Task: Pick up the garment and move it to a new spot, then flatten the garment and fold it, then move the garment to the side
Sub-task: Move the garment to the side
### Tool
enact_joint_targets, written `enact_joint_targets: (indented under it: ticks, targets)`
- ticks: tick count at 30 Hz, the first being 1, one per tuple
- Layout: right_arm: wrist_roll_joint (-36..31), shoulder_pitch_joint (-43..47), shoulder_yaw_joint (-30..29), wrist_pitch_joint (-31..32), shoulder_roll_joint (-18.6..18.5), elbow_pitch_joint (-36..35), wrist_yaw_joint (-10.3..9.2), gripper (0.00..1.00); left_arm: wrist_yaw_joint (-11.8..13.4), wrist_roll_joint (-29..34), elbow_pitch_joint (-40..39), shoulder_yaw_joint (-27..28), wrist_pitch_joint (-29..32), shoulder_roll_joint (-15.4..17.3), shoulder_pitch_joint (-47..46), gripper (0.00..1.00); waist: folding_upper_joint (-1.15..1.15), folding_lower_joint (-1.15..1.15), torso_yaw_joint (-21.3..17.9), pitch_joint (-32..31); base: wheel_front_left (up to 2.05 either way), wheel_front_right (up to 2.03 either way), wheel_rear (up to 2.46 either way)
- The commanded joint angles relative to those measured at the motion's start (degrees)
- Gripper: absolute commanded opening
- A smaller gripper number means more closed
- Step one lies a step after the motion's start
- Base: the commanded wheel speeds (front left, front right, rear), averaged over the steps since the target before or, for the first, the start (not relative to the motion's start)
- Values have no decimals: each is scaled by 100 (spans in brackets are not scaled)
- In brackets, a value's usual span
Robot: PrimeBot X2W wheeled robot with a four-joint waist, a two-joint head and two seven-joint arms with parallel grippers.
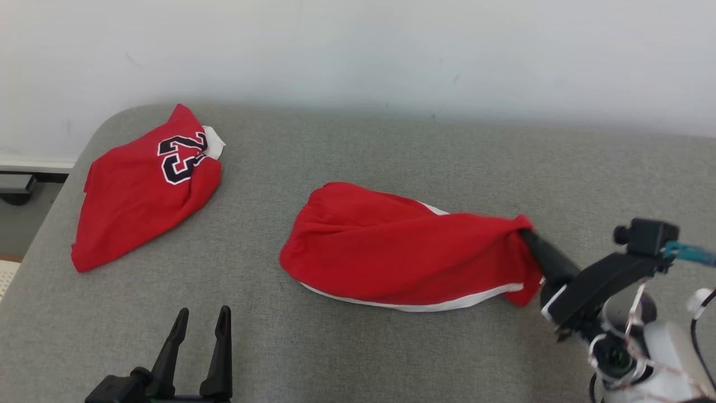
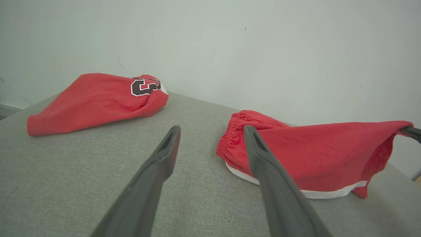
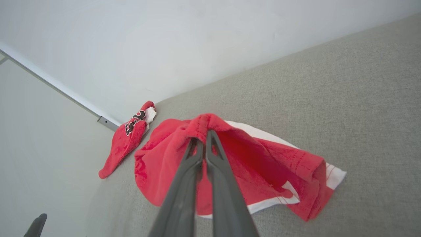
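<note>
The grey padded surface (image 1: pixel 391 145) carries the red garment (image 1: pixel 391 246) crumpled at its middle. My head view gives its whole outline. My left wrist view brings out the gathered waistband (image 2: pixel 227 138), and my right wrist view the white side panel (image 3: pixel 332 171). A red jersey (image 1: pixel 140 196) lies well apart at the far left corner. My right gripper (image 3: pixel 204 136) is clenched on the garment's edge, holding it raised. My left gripper (image 1: pixel 203 310) hangs spread wide, grasping nothing. In the head view, cloth buries my right fingertips, and the jersey's dark number is partly folded under.
</note>
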Motion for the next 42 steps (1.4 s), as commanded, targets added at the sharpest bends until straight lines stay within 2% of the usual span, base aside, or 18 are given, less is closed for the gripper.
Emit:
enact_joint_targets:
  ticks: [1,4,11,19,20,21,26,30,42]
  targets:
    - [64,-284,-203,-103,-25,307,0,0,-11,3,13,-1,-28,18,5,100,0,1,42,29,0,0,0]
    - [69,-824,-544,-266,-24,1010,0,0,-28,9,20,-29,-28,19,-43,100,0,1,114,74,0,0,0]
    - [-383,-2110,-1114,-751,-25,2701,0,0,-39,23,29,-122,-28,19,-140,100,0,1,351,227,0,0,0]
    - [-955,-3185,-1591,-1362,-33,4226,0,0,-55,-2,-2,-253,-28,18,-257,100,0,1,609,477,0,0,0]
    - [-1074,-3284,-1592,-1398,-37,4390,0,40,-55,-8,-5,-264,-28,18,-277,100,0,1,628,507,0,0,0]
    - [-1189,-3365,-1607,-1395,-47,4581,0,100,-55,-13,-6,-279,-28,18,-292,100,0,1,648,541,0,0,0]
    - [-1827,-3647,-1571,-1719,-194,5154,0,100,-37,-9,25,-331,-28,18,-374,100,0,1,688,624,0,0,0]
    - [-2162,-3687,-1425,-1935,-277,5261,0,100,-18,29,58,-338,-28,18,-382,100,0,1,626,610,0,0,0]
    - [-2969,-2988,-922,-2858,-336,4740,0,100,13,69,98,-233,-28,18,-316,100,0,1,33,396,0,0,0]
